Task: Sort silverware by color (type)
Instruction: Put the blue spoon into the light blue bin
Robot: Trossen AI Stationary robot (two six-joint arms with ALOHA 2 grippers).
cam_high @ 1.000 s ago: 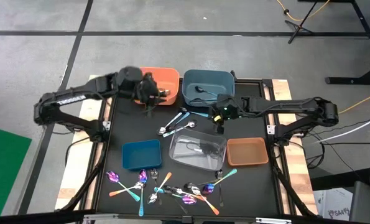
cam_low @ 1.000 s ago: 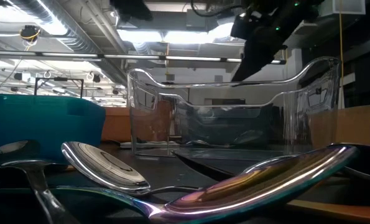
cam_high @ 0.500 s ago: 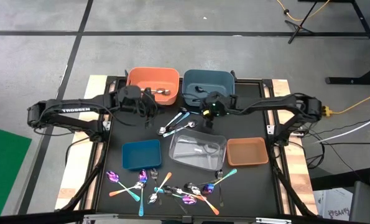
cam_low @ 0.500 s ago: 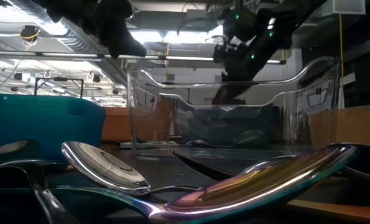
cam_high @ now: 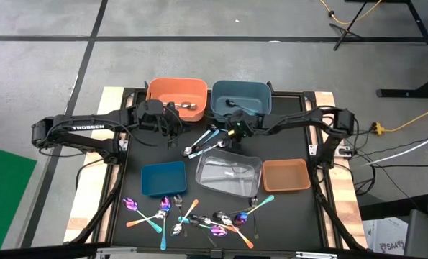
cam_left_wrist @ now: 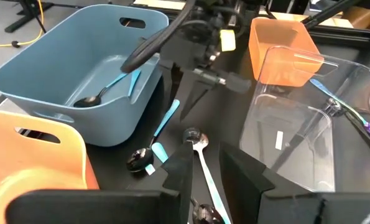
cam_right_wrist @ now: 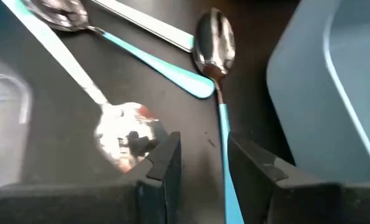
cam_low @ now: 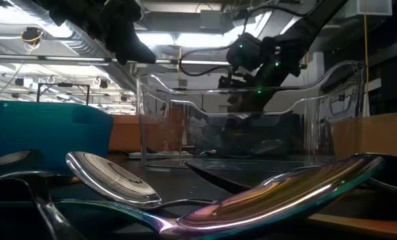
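Observation:
Four teal-handled spoons lie flat on the black table between the blue-grey bin and the clear bin. My right gripper is open and low over them; its fingers stand either side of one teal handle without touching it. My left gripper is open and hovers by the orange bin's near side, facing the same spoons. Several more spoons and forks, iridescent, silver, orange- and teal-handled, lie in a pile at the table's near edge.
The blue-grey bin holds a dark spoon and a teal-handled piece. The orange bin holds a silver piece. A small blue bin and a brown bin flank the clear bin, which holds a piece of silverware.
My left gripper has drawn back from over the orange bin toward the near-left and then kept still. My right gripper has swung toward the table's left and come down over the teal-handled spoons.

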